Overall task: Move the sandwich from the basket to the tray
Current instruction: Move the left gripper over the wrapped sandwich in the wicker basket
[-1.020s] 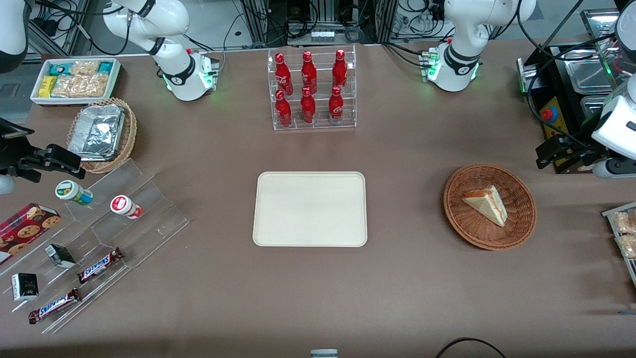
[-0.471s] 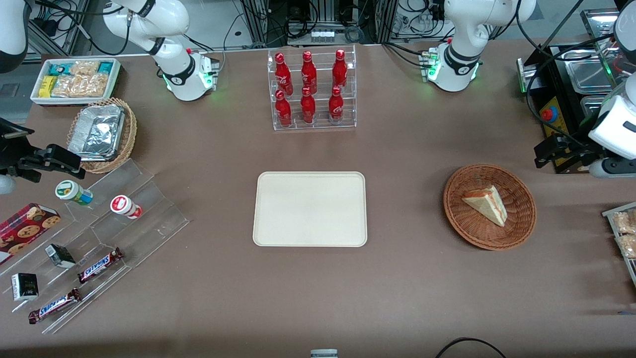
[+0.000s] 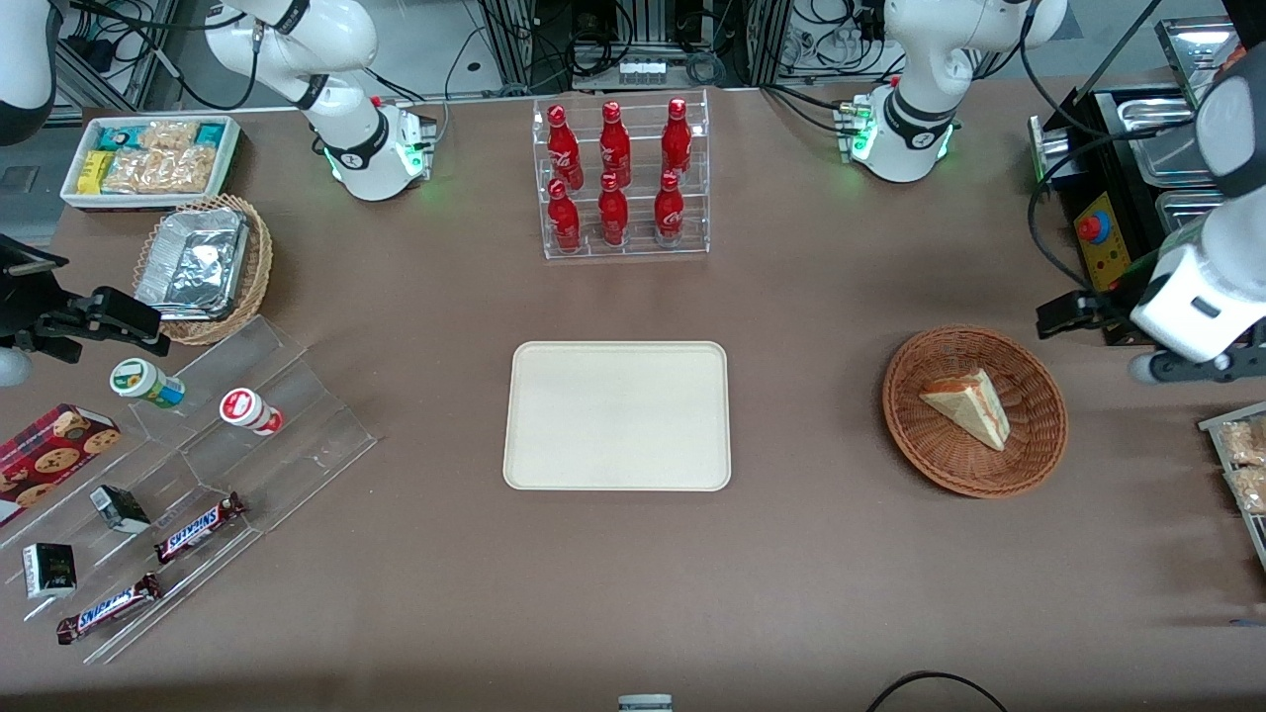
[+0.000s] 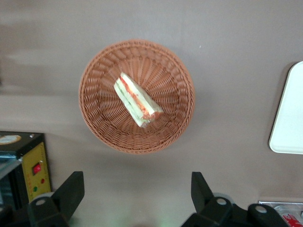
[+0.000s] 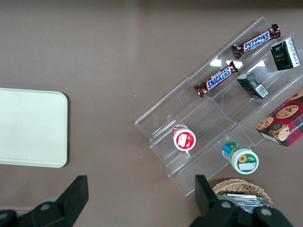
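The sandwich [image 3: 967,402] is a pale bread wedge lying in the reddish-brown wicker basket [image 3: 905,396] toward the working arm's end of the table. The cream tray [image 3: 617,415] lies flat in the middle of the table, beside the basket, with nothing on it. My left gripper [image 3: 1063,316] hangs above the table just outside the basket's rim, a little farther from the front camera than the sandwich. It is open and holds nothing. The left wrist view shows the sandwich [image 4: 137,100] with its red and green filling edge, the basket [image 4: 94,118], a tray corner [image 4: 289,118] and the spread gripper [image 4: 136,179].
A clear rack of red bottles [image 3: 623,178] stands farther from the front camera than the tray. A black box with a red button [image 3: 1103,232] is beside the gripper. Snack packets [image 3: 1241,465] lie at the working arm's table edge. An acrylic stand with snacks [image 3: 198,465] lies toward the parked arm's end.
My left gripper and wrist have moved in from the table's edge toward the basket. The sandwich, basket and tray have not moved.
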`<state>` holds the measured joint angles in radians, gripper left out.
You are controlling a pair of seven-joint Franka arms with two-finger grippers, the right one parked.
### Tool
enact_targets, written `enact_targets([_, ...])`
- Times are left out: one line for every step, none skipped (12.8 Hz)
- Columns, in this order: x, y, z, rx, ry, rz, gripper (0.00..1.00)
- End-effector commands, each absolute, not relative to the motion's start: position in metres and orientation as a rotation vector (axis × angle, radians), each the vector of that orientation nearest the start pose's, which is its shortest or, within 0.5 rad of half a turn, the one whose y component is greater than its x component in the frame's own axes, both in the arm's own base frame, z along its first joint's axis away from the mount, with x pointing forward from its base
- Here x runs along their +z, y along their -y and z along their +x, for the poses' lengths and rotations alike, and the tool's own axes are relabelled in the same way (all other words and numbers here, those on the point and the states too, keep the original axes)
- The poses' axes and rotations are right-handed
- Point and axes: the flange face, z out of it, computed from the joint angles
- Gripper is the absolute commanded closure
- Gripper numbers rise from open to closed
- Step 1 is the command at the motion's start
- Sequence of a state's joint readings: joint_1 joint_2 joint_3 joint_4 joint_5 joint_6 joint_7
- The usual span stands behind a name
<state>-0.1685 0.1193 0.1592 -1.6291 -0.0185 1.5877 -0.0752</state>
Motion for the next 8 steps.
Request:
enact_targets([0.504,-0.021,0.582,0.249,0.295,-3.172,0.00])
enact_targets([0.490,-0.038,0.579,0.237,0.362,-3.185,0.01])
enact_targets([0.476,-0.042,0.577,0.225,0.387,-3.185,0.01])
enact_targets([0.462,-0.042,0.575,0.221,0.491,-3.165,0.03])
enact_targets([0.450,-0.043,0.574,0.203,0.627,-3.137,0.08])
enact_targets([0.437,-0.044,0.572,0.182,0.696,-3.118,0.09])
enact_targets([0.422,-0.044,0.569,0.171,0.759,-3.104,0.09])
enact_targets([0.406,-0.048,0.566,0.154,0.880,-3.069,0.08])
